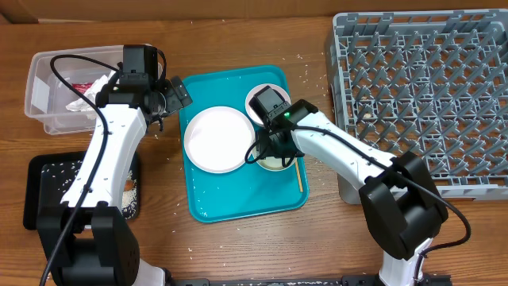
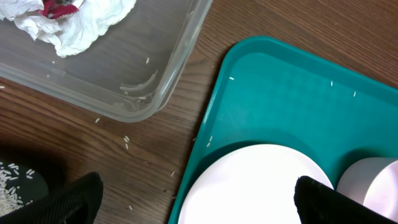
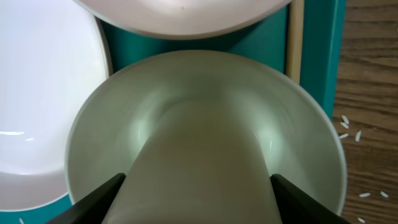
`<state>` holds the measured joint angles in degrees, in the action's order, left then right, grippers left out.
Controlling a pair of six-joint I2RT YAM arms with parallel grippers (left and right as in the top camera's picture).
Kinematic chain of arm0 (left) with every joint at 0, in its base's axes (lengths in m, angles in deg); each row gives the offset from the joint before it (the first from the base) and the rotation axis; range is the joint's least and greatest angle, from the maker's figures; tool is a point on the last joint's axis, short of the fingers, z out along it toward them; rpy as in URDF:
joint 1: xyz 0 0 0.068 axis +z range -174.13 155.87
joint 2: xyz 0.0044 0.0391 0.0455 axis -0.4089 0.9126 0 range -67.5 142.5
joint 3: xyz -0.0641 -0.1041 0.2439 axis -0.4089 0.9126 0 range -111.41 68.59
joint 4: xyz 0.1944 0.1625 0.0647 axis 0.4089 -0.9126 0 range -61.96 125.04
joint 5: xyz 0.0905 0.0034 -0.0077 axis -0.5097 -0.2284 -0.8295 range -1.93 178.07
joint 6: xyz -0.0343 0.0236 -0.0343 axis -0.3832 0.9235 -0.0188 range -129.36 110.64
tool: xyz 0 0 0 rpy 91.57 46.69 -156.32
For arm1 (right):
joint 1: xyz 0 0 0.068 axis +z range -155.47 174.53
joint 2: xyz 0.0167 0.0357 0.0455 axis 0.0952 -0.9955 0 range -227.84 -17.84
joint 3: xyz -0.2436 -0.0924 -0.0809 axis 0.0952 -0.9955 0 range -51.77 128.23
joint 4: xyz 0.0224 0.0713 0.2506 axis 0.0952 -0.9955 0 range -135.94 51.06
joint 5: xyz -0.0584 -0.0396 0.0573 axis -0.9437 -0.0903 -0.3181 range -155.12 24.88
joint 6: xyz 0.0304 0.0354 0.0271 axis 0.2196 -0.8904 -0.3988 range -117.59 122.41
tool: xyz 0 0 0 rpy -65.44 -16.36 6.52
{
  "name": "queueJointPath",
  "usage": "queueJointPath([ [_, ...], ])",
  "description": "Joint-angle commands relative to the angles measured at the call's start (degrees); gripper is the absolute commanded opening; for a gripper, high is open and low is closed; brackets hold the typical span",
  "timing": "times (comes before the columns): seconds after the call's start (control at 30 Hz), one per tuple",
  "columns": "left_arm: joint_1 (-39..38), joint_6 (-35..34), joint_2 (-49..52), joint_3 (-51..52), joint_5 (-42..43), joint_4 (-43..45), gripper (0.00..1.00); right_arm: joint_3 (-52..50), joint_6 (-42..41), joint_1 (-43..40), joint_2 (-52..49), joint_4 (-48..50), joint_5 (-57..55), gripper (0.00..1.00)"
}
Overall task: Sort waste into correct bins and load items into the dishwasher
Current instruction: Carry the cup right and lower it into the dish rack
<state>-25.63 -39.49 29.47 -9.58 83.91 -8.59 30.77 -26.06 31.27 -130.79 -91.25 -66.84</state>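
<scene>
1. Black tray [image 1: 40,199], nearest the robot's left side: white rice [image 1: 59,167] is in it, so that part of the waste sort looks done.
2. Teal tray [image 1: 238,199], mid counter [image 1: 238,254]: holds the large white plate [image 1: 216,139], two bowls and the wooden stick [image 1: 299,171]. No dishes loaded yet.
3. Right gripper [image 1: 267,147] hangs over the nearer bowl [image 3: 286,124]. Its fingers [image 3: 99,199] are partly open and grip something. A pale shape sits inside the bowl, maybe the cup, can't tell. The second bowl [image 3: 186,12] is just beyond.
4. Left gripper [image 1: 171,94] is over the teal tray's left edge, fingers wide, empty.
5. Clear tub [image 1: 44,103], far left: the crumpled napkin [image 2: 93,25] and red wrapper [image 2: 59,7] are inside, sorted.
6. Stray grains [image 2: 126,142] lie on the counter, left to clear. No food lump or sausage stick is seen.
7. Grey dish rack [image 1: 421,87], far right: nothing in it. Judgement: waste is mostly done, loading is all ahead.
</scene>
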Motion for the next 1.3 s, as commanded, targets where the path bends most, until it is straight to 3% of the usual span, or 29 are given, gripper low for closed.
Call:
queueJointPath([
  [0.0,-0.4,-1.2,-1.8,-1.0,-0.7,0.2,1.0,4.7,0.0,-0.9,2.8,-2.0,-1.3,0.65],
  [0.1,-0.4,-1.2,-1.8,-1.0,-0.7,0.2,1.0,7.6,0.2,-1.3,4.4,-4.9,-2.9,0.65],
  [0.2,-0.4,-1.2,-1.8,-1.0,-0.7,0.2,1.0,11.0,0.2,-3.3,6.6,-7.8,-5.2,0.58],
  [0.33,-0.4,-1.2,-1.8,-1.0,-0.7,0.2,1.0,14.6,0.9,-9.1,10.1,-8.9,-9.4,0.57],
  [0.77,-0.4,-1.2,-1.8,-1.0,-0.7,0.2,1.0,17.9,6.4,-43.5,11.5,-1.3,-8.5,0.57],
  [0.93,-0.4,-1.2,-1.8,-1.0,-0.7,0.2,1.0,17.9,8.2,-53.6,8.9,1.4,-0.6,0.57],
  [1.27,-0.4,-1.2,-1.8,-1.0,-0.7,0.2,1.0,17.9,11.0,-56.9,3.7,0.1,5.7,0.66],
])
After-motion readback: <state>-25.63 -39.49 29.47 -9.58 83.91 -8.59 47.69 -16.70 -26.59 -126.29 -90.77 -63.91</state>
